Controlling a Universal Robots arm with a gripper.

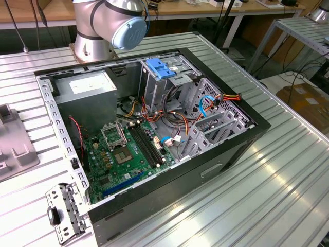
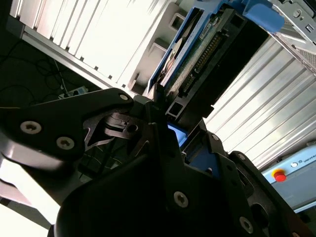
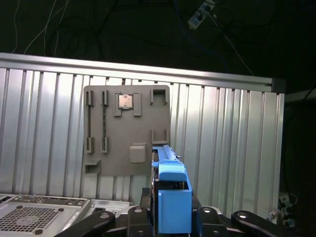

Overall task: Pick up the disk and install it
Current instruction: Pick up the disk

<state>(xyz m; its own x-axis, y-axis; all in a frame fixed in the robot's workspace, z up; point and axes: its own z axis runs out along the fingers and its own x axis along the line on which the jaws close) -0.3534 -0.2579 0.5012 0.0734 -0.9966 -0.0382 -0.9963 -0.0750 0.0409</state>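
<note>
Disk clamped edge-on between black fingers, held clear of the ribbed aluminium desk.

First wrist view: blue side rail of the disk toward the camera; grey moulded tray flat on the desk beyond it; vented metal panel near the fingers.

Second wrist view: disk seen along its underside, with circuit board and connector pins exposed and blue plastic along its edges; fingers clenched on its near end; red button on a pale unit well apart.

Exterior view: open computer case lying on the desk; green motherboard on its floor; grey power-supply box in the far corner toward the exterior view's left; blue latch atop the metal drive cage; arm base at the far edge; tray at the exterior view's left; loose metal bracket just beside the case's near corner.
</note>
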